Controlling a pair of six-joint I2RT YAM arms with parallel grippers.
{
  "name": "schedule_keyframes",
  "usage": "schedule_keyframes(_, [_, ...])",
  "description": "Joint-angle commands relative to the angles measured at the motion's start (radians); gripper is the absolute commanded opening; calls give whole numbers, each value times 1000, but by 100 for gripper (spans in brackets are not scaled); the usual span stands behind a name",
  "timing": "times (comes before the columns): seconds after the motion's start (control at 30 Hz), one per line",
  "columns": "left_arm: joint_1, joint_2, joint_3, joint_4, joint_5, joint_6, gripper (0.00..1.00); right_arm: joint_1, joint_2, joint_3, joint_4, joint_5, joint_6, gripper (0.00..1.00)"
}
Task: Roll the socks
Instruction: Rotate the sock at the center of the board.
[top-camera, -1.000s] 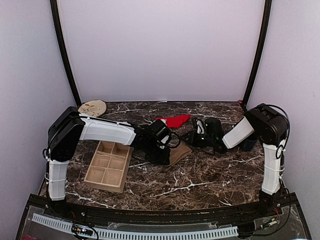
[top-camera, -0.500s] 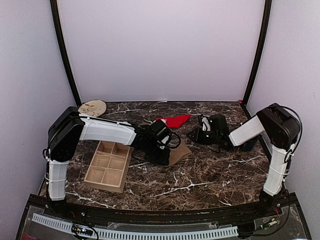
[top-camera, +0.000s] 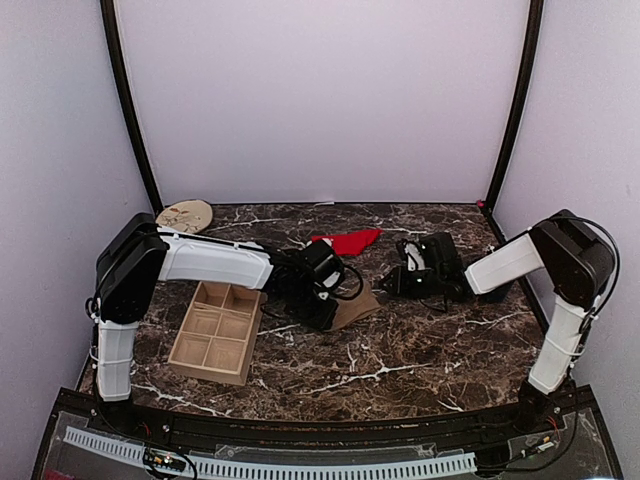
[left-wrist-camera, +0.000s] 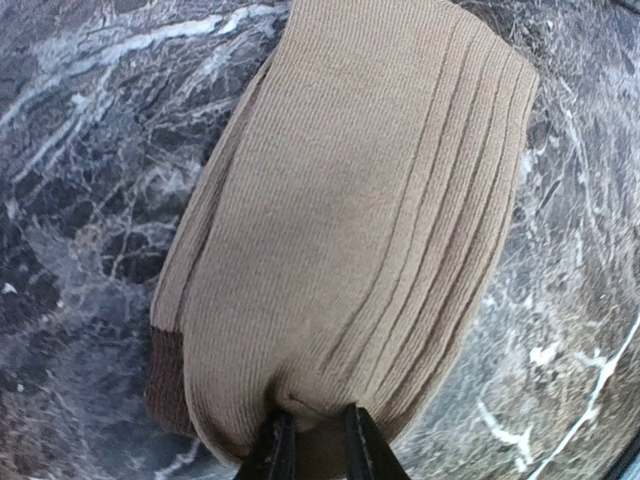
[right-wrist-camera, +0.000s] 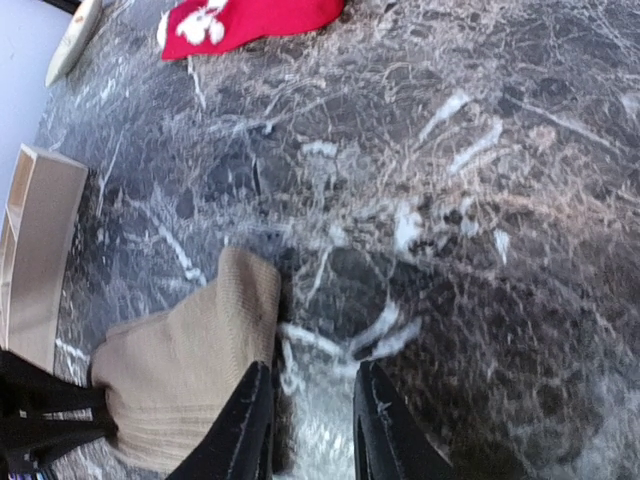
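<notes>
Left gripper (left-wrist-camera: 310, 448) pinches the tan sock (left-wrist-camera: 350, 230) by its edge on the desk (top-camera: 420, 350), jaws almost together. Right gripper (right-wrist-camera: 312, 420), slightly spread, sits just beside that sock. Red sock (right-wrist-camera: 250, 22) lies behind, tray (top-camera: 206, 374) off left.

The right arm (top-camera: 520, 262) swings its elbow outward, toward the right wall, and its forearm now lies flatter over the worktop (top-camera: 420, 350) than a second ago. The right fingers (right-wrist-camera: 248, 410) shift slightly right with it (they now sit just beside the tan sock's free edge). The tan sock (top-camera: 355, 305) looks narrower, its right edge drawn slightly in.
</notes>
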Motion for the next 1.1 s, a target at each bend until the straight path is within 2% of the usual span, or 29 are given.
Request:
schedule_keyframes(0.0, [24,11,-12,-131,-112,159,22,5,-60,-14,-30,20,-47,27])
schedule_keyframes(0.33, [32,-10,-33,-95,-209,321,27,6,-10,117,-123,-56,-90,31])
schedule_keyframes(0.7, [32,-22,-44,-56,-183,328,29,34,79,231,-231,-81,-108,34])
schedule_keyframes(1.07, [31,-23,-51,-48,-168,334,29,47,153,287,-257,-83,-89,35])
